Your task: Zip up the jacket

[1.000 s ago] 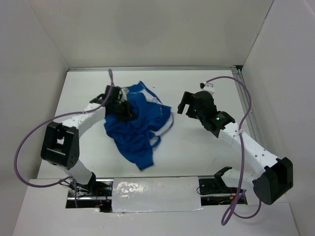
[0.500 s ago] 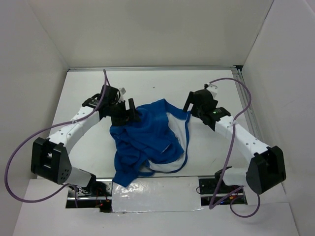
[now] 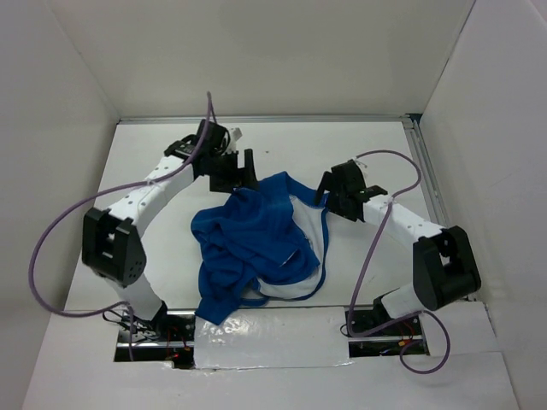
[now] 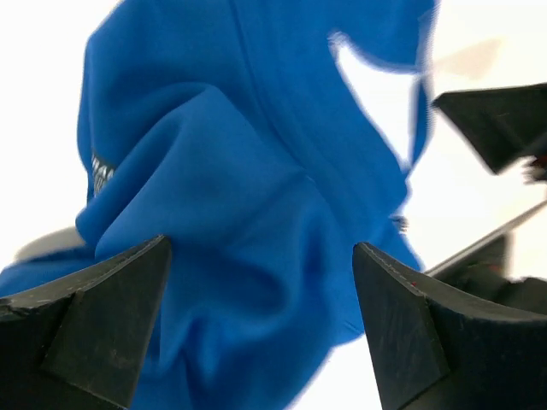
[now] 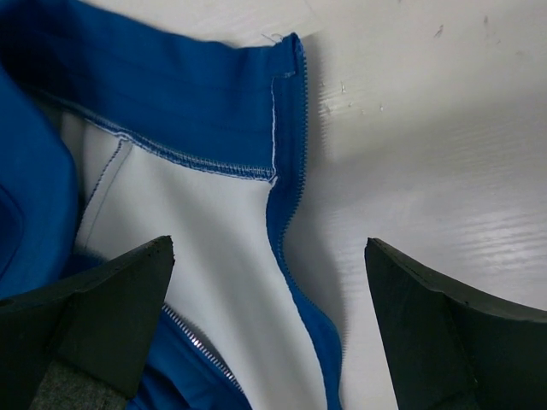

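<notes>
While one jacket (image 3: 256,243) lies crumpled (white inside showing), two grippers, left gripper (image 3: 237,169) and right gripper (image 3: 324,186), gape beside it, holding nothing.

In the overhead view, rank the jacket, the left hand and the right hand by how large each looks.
1. the jacket, by far the largest.
2. the left hand and the right hand look alike, so they are not ranked.

Crumpled jacket (image 3: 252,248) lies bunched on the table (image 3: 367,154), white lining showing. Left gripper (image 3: 239,167) hovers spread wide just beyond its far edge; right gripper (image 3: 324,190) sits open-jawed beside the lining.
</notes>
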`<state>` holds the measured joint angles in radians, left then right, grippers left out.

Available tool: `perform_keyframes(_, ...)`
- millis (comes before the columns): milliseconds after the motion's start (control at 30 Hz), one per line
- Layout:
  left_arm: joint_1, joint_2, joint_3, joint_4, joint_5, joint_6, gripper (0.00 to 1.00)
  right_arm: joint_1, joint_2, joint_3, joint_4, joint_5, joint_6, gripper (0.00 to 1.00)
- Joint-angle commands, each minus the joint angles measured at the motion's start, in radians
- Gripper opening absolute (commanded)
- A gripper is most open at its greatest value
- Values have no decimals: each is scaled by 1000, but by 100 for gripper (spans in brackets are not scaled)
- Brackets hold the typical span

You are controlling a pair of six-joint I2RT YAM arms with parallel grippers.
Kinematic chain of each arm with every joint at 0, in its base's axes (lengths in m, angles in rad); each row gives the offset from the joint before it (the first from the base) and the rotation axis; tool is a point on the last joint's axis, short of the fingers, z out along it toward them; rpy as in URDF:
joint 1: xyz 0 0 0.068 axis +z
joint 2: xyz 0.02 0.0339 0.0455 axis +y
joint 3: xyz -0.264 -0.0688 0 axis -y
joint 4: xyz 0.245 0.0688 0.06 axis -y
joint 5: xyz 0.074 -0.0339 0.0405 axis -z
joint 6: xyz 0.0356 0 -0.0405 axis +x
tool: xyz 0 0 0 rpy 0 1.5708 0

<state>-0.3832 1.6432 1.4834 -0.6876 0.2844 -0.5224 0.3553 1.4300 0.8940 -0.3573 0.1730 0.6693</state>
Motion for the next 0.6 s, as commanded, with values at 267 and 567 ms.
perform_keyframes(267, -59, 388, 235, -110, -24, 114, 90, 2, 147, -37, 138, -131, 64, 100)
perform_keyframes(567, -75, 282, 233, -43, -39, 114, 0, 17, 210, 48, 176, -147, 23, 32)
